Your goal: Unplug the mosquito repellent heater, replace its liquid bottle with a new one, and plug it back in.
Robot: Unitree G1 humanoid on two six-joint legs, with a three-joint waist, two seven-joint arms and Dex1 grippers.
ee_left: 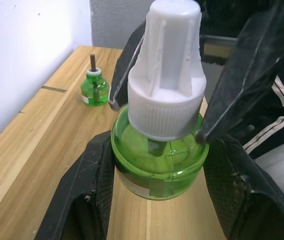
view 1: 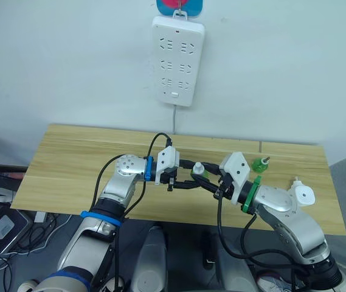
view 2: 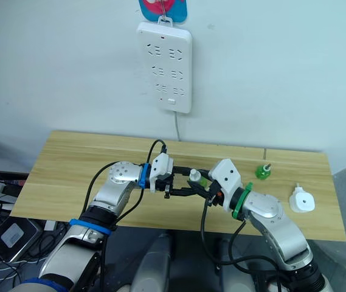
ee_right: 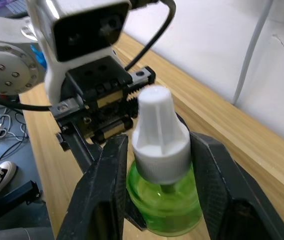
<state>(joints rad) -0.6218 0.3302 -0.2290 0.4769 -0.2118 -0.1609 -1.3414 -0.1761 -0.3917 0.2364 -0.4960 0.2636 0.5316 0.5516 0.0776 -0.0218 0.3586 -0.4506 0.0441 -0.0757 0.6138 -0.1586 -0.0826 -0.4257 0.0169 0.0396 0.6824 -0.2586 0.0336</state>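
A green liquid bottle with a white cap [ee_left: 164, 100] is held upright well above the table between both grippers. My left gripper [view 1: 188, 182] is shut on its green body, with one finger [ee_left: 82, 200] on each side. From the opposite side my right gripper [view 1: 208, 180] closes on the cap's collar, its fingers [ee_right: 107, 190] pressing against it. A second green bottle [view 1: 259, 163], uncapped with its brown wick bare, stands farther right on the table. The white mosquito repellent heater [view 1: 303, 194] lies unplugged near the table's right end.
A long white power strip [view 1: 177, 61] hangs on the wall above the table's middle, its cord running down behind the wooden table [view 1: 69, 158]. Cables and a device lie on the floor at the left.
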